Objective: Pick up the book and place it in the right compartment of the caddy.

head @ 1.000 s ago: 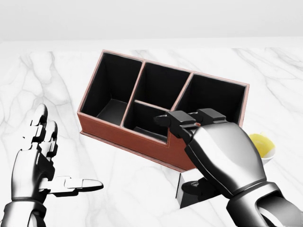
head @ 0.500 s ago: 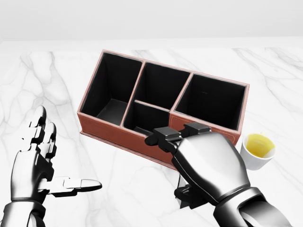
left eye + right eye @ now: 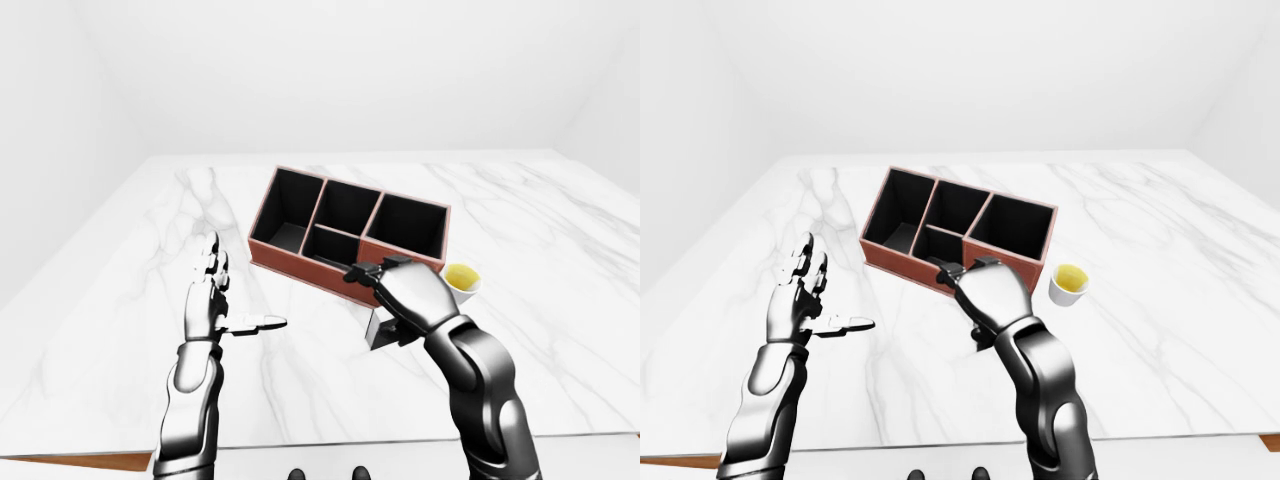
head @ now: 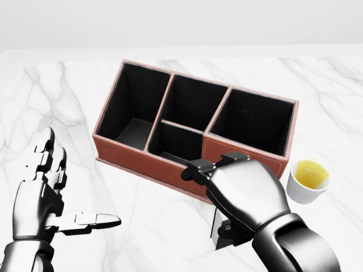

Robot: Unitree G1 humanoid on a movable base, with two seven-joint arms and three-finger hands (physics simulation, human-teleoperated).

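Book (image 4: 224,232) sits under the right hand (image 4: 227,187), whose fingers are open and reach past it, not closed on it; the book is still on the table in front of the caddy (image 4: 195,127), so the right compartment (image 4: 252,122) remains unfilled.

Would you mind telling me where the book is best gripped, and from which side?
Grip the book across its thin faces, coming from above. It appears to stand on edge on the marble table, mostly hidden beneath the right hand, so only a narrow dark block shows.
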